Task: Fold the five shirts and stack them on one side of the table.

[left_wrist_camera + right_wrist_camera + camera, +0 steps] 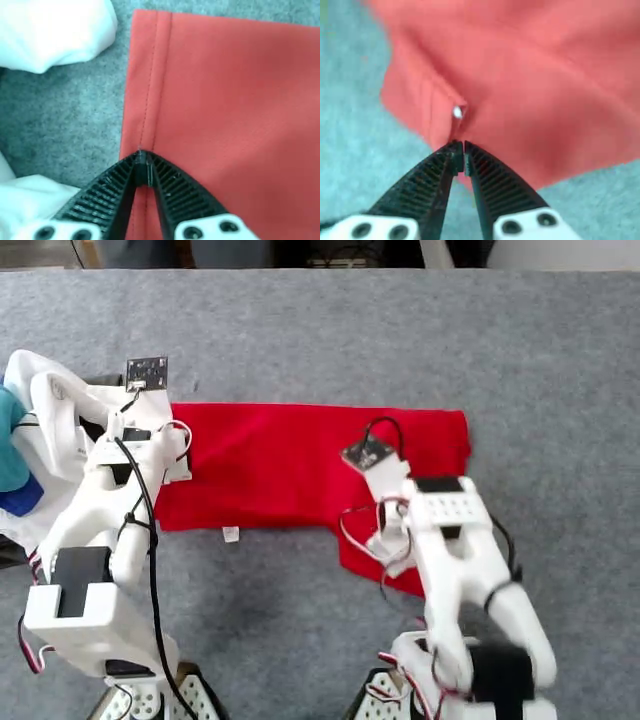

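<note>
A red shirt (280,465) lies spread flat across the middle of the grey table (560,350). My left gripper (178,466) is at the shirt's left edge. In the left wrist view this left gripper (142,161) is shut on the stitched hem of the red shirt (225,100). My right gripper (388,543) is over the shirt's lower right part, where a flap hangs toward the front. The right wrist view has that right gripper (460,148) shut on a raised fold of the red shirt (530,75), close to a small white spot (457,112).
A loose heap of white, teal and blue shirts (40,430) lies at the table's left edge, close to the left arm. White cloth (55,30) shows beside the red hem. A small white tag (231,533) sticks out below the shirt's front edge.
</note>
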You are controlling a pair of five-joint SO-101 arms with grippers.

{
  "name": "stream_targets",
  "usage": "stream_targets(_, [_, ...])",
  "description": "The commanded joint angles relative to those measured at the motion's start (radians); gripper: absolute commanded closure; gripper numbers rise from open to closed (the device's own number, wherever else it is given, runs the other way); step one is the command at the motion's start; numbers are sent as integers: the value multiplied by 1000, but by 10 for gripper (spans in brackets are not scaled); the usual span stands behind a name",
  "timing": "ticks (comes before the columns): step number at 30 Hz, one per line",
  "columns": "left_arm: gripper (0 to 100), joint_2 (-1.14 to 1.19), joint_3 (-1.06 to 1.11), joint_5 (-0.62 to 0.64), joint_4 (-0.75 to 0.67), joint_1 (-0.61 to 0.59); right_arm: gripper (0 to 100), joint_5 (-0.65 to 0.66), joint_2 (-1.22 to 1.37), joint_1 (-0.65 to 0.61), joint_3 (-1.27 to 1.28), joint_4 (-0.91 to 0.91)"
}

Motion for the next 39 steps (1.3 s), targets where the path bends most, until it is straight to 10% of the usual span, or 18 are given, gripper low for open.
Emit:
stream_targets(1, [972, -5, -5, 9, -11, -1, 985, 78, -239, -12, -27, 121])
stream_targets(16, [972, -5, -5, 9, -11, -1, 984, -104, 22, -29, -156, -173])
stream_targets(39, [972, -2, -5, 9, -11, -1, 984, -74, 84, -293, 4, -157])
